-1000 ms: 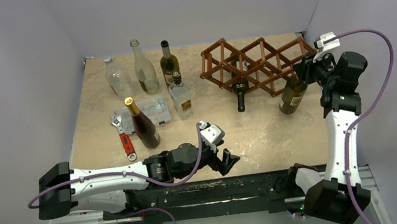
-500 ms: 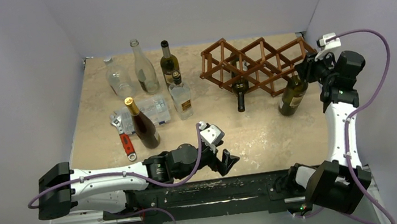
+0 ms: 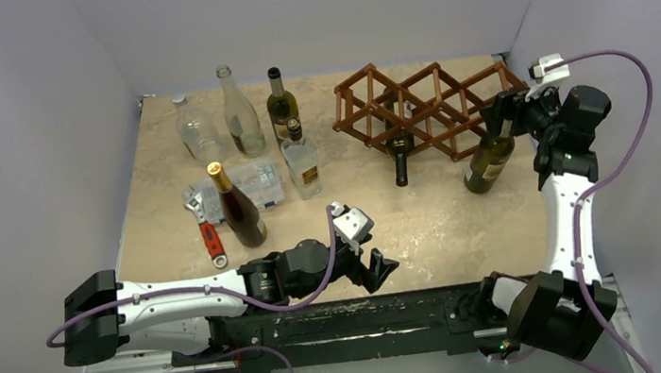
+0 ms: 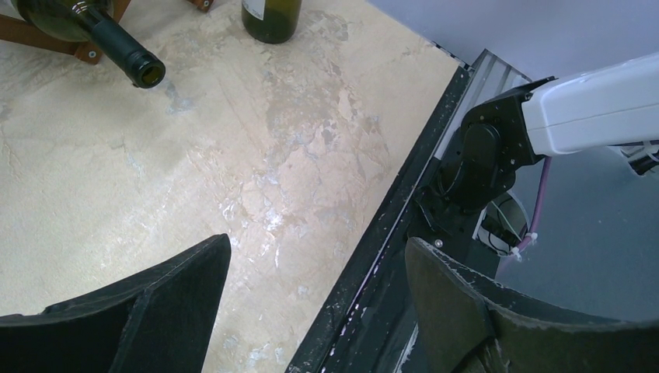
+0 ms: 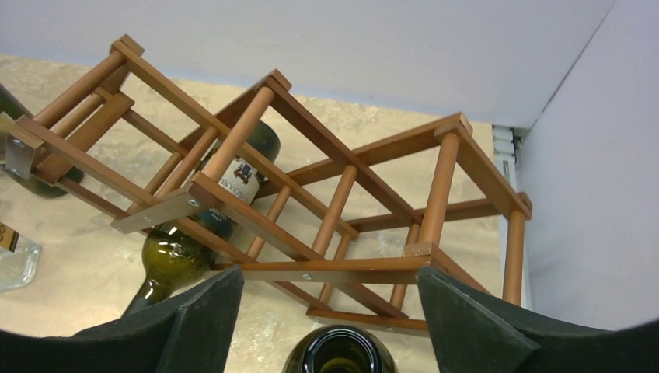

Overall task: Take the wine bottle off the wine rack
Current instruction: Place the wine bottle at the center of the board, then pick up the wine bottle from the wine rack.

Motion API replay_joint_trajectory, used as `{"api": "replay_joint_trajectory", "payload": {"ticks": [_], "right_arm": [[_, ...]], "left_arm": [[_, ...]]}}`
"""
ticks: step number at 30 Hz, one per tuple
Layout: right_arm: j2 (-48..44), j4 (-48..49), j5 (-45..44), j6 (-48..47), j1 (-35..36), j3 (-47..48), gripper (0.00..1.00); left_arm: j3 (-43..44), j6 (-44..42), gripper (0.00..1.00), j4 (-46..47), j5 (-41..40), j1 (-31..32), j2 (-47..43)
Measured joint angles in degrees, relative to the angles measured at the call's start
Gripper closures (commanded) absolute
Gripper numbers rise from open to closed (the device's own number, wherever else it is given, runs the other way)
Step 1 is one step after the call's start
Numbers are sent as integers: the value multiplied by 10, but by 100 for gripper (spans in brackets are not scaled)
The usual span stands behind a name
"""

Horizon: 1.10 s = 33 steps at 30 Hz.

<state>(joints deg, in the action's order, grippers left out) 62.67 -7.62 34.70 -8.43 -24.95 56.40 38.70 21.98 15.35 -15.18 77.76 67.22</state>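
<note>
The reddish-brown wine rack (image 3: 431, 103) stands at the back right of the table. One dark wine bottle (image 3: 399, 151) lies in a lower cell, its neck poking out toward me. A green wine bottle (image 3: 487, 160) stands upright on the table just in front of the rack's right end. My right gripper (image 3: 500, 113) hovers open over its neck. In the right wrist view the bottle's open mouth (image 5: 339, 353) sits between the spread fingers of the right gripper (image 5: 328, 273), touching neither. My left gripper (image 3: 376, 266) is open and empty at the near edge.
At the back left stand two clear bottles (image 3: 199, 127), a dark bottle (image 3: 280, 105) and a small clear bottle (image 3: 302, 161). A gold-capped bottle (image 3: 236, 208), a clear plastic box (image 3: 255, 184) and a red-handled wrench (image 3: 209, 235) sit left of centre. The right wall is close behind the right arm.
My right gripper has opened and let go of the green bottle's neck; the bottle stays standing on the table. The left arm has not moved.
</note>
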Motion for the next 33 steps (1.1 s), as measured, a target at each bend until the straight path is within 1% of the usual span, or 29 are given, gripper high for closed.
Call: {"api": "replay_joint_trajectory", "payload": {"ticks": [4, 9, 14, 15, 17, 18, 19, 23, 28, 33], "right_arm": [[-14, -2, 9, 0, 0, 3, 1], [-38, -10, 15, 1, 0, 21, 1], [-62, -27, 40, 1, 0, 45, 1], [-66, -33, 47, 2, 0, 49, 1], [-74, -52, 63, 2, -1, 59, 1], [-76, -66, 72, -1, -1, 67, 1], [-79, -81, 82, -4, -2, 76, 1], [-86, -135, 133, -22, -2, 103, 1], [-109, -197, 201, -41, -2, 108, 1], [-148, -215, 268, -49, -2, 92, 1]], "left_arm": [[0, 0, 17, 0, 0, 0, 0], [0, 2, 17, 0, 2, -1, 0], [1, 15, 16, -7, 8, -5, 0], [2, 16, 13, -11, 9, -7, 0], [7, 22, 12, -22, 12, -9, 0], [12, 26, 4, -29, 14, -12, 0], [17, 28, 3, -33, 16, -12, 1], [43, 33, 2, -53, 18, -16, 9], [75, 42, 1, -81, 22, -27, 24], [101, 51, 1, -115, 35, -52, 42]]}}
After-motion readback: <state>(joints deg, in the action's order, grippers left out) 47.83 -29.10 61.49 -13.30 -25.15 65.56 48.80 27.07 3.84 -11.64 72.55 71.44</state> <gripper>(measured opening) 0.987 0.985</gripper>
